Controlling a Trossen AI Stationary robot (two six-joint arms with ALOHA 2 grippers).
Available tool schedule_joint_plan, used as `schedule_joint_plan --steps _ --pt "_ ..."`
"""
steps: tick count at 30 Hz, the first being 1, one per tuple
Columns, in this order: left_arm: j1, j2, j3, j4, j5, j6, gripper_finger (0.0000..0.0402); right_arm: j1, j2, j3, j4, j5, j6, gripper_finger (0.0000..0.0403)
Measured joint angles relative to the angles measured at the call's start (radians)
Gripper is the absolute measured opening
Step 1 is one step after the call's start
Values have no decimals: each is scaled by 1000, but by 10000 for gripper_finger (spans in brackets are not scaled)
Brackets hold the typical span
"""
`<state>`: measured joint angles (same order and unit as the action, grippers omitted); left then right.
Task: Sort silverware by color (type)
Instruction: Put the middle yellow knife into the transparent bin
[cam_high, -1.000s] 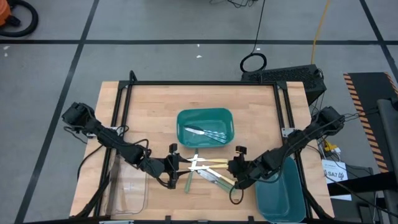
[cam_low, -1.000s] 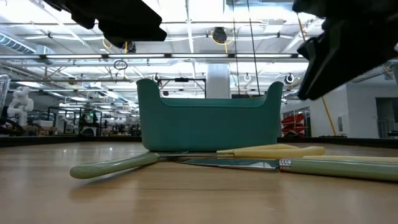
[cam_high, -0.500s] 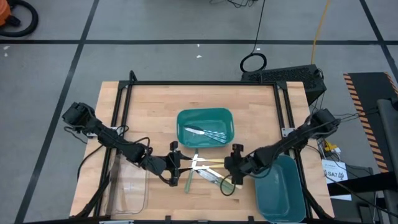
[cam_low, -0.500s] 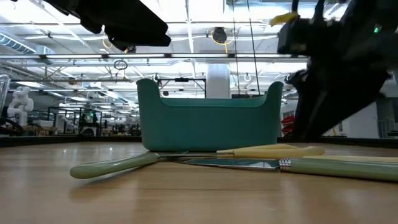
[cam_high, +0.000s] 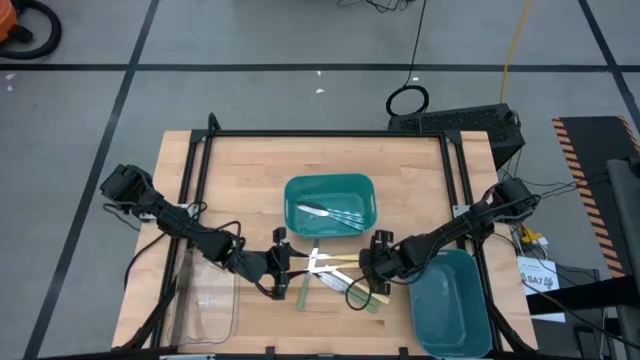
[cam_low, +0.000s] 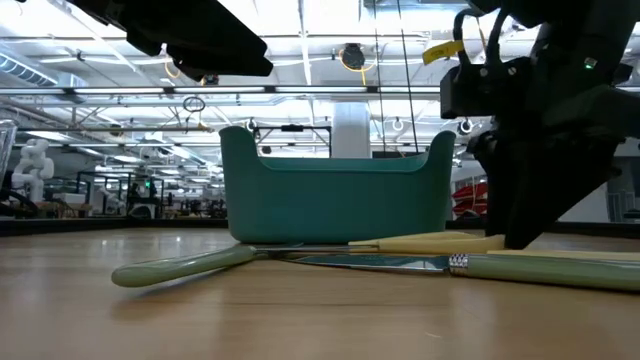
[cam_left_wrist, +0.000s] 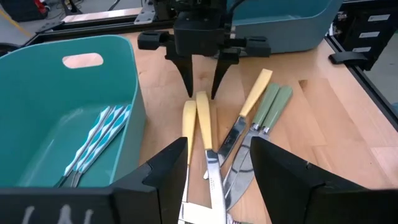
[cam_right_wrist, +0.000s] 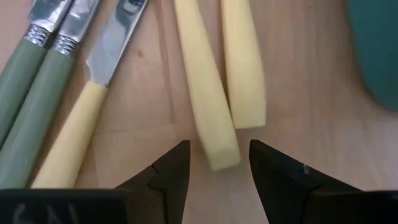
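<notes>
High view: wooden bench (cam_high: 250, 165) with a teal bin (cam_high: 330, 205) at its middle, holding blue-striped cutlery (cam_high: 335, 216) in a loose bunch. Just in front of the bin, a cluster of silverware flat on the bench: yellow-handled knives (cam_high: 335, 262) and green-handled pieces (cam_high: 352, 290), with one green-handled knife (cam_high: 303, 292) crossing the yellow-handled knives' blades at the cluster's left side. Second teal bin (cam_high: 450, 305) at the bench's front right corner; clear tray (cam_high: 205, 315) at the front left.

Left hand (cam_high: 283, 265) well above the bench at the cluster's left edge, open, holding nothing. Right hand (cam_high: 372, 270) at the cluster's right edge, facing the left one across the knives.

Right wrist view: right hand (cam_right_wrist: 219, 168) open, fingers (cam_right_wrist: 171, 171) straddling the butt end of one yellow handle (cam_right_wrist: 208, 118), not closed on it; second yellow handle (cam_right_wrist: 242, 68) just beside it, third yellow-handled knife (cam_right_wrist: 74, 130) and two green handles (cam_right_wrist: 28, 93) farther along.

Left wrist view: left hand (cam_left_wrist: 217, 165) open above two yellow-handled knives (cam_left_wrist: 202, 124) lying side by side, right hand (cam_left_wrist: 202, 87) pointing down at their far ends, blue-striped cutlery (cam_left_wrist: 99, 140) inside the bin alongside.

Low view: green-handled knife (cam_low: 180, 265) and yellow handle (cam_low: 430, 242) flat on the bench before the bin, right hand (cam_low: 530, 215) down at the yellow handle's end.
</notes>
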<state>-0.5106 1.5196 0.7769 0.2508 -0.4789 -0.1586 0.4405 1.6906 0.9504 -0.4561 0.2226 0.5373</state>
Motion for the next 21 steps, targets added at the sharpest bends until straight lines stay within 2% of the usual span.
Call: schedule_joint_plan --steps 7,10,15,21 --pt "0 0 0 0 0 2 184 -9 51 5 34 -18 -29 154" --pt "0 0 0 0 0 2 184 -13 63 5 38 -35 -8 134" --pt "0 0 0 0 0 2 184 -14 54 5 39 -69 -3 71" --pt "0 0 0 0 0 3 184 2 50 8 37 -81 2 69"
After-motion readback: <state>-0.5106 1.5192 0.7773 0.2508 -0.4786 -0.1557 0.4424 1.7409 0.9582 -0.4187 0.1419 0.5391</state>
